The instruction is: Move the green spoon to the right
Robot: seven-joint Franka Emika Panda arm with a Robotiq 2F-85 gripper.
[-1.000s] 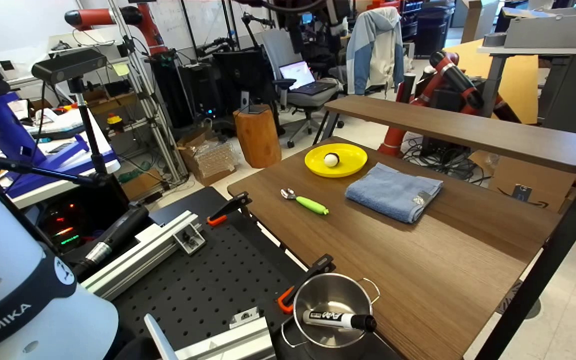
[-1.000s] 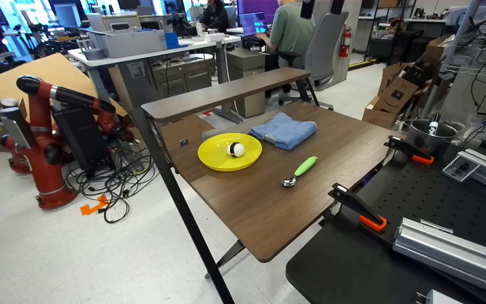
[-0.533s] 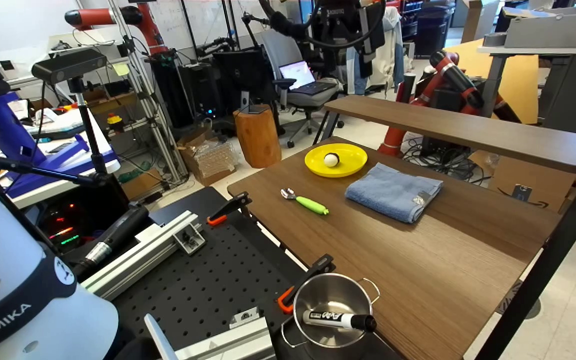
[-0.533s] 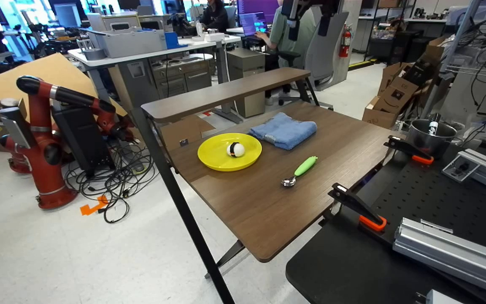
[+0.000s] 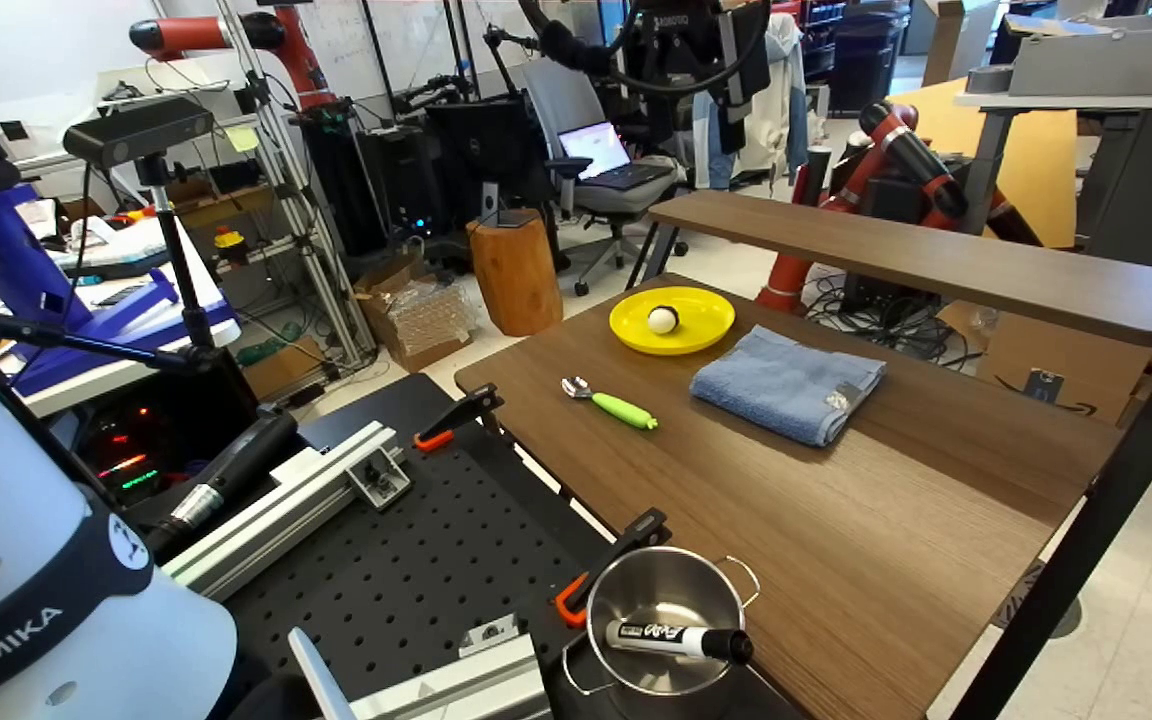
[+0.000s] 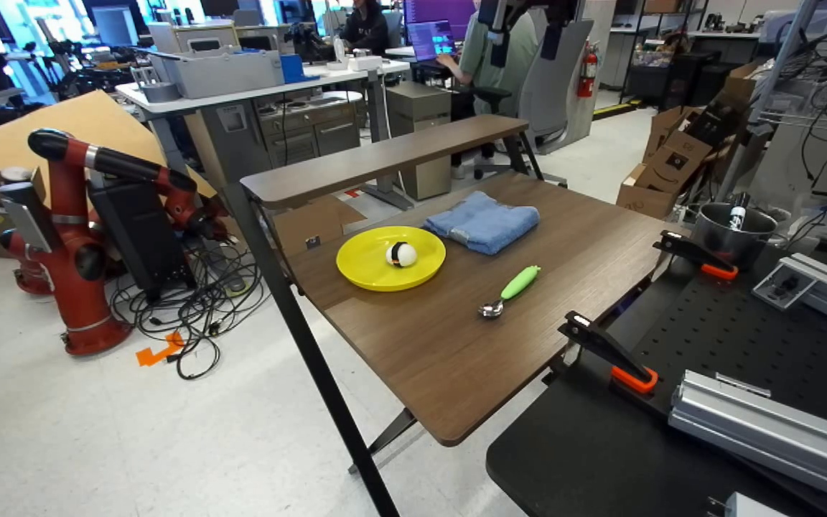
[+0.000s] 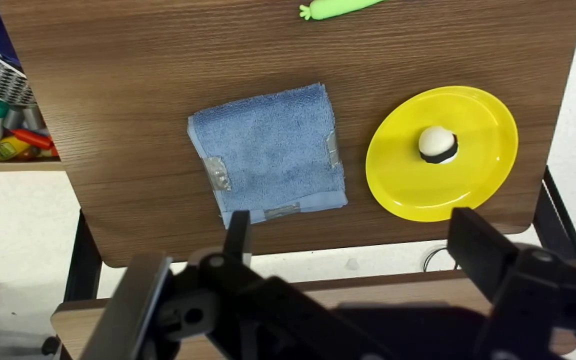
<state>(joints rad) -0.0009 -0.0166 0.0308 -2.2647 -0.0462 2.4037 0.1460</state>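
Observation:
The green spoon lies flat on the brown table (image 5: 836, 540), with a lime-green handle (image 5: 624, 411) and a shiny metal head. It also shows in an exterior view (image 6: 520, 283), nearer the table edge than the blue cloth. In the wrist view only the end of its green handle (image 7: 338, 7) shows at the top edge; the head is out of frame. My gripper (image 7: 350, 217) is wide open, with nothing between its fingers. It hangs high above the table, well away from the spoon, and shows at the top of an exterior view (image 6: 525, 49).
A folded blue cloth (image 5: 786, 385) and a yellow plate (image 5: 626, 335) bearing a white ball with a black band (image 5: 663, 320) lie near the spoon. A raised shelf (image 5: 936, 255) runs along one table side. A steel pot (image 5: 601, 600) holds a marker (image 5: 671, 638). Black clamps (image 6: 604, 345) grip the table edge.
My gripper has come down further into both exterior views since one second ago and has stayed about still over the last half second. The spoon, cloth and plate have not moved.

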